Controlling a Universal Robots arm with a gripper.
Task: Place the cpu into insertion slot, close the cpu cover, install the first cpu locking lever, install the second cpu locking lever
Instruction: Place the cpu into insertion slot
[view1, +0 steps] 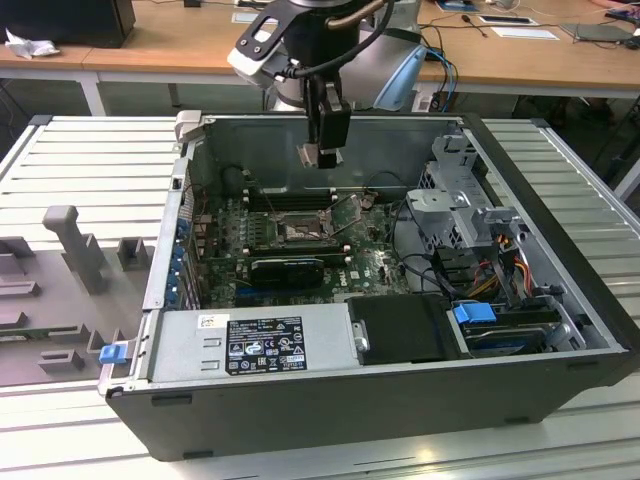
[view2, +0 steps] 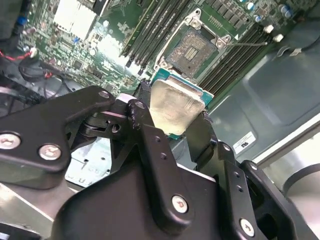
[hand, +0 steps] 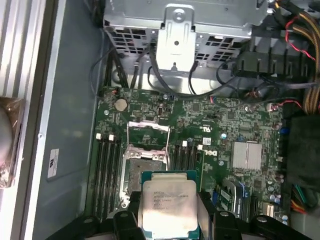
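The tool (view1: 320, 152) is clamped on the cpu (hand: 169, 202) above the insertion slot (view2: 192, 50); it should go in flat and lined up.

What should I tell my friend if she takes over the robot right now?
Gripper: shut on the chip, high over the open computer case.
Socket: bare, with no chip in it.
Cover: flipped up, open.
Done: the chip is in the gripper, above the socket.
Not done: chip in the socket, cover shut, both levers locked; one lever sticks out loose.
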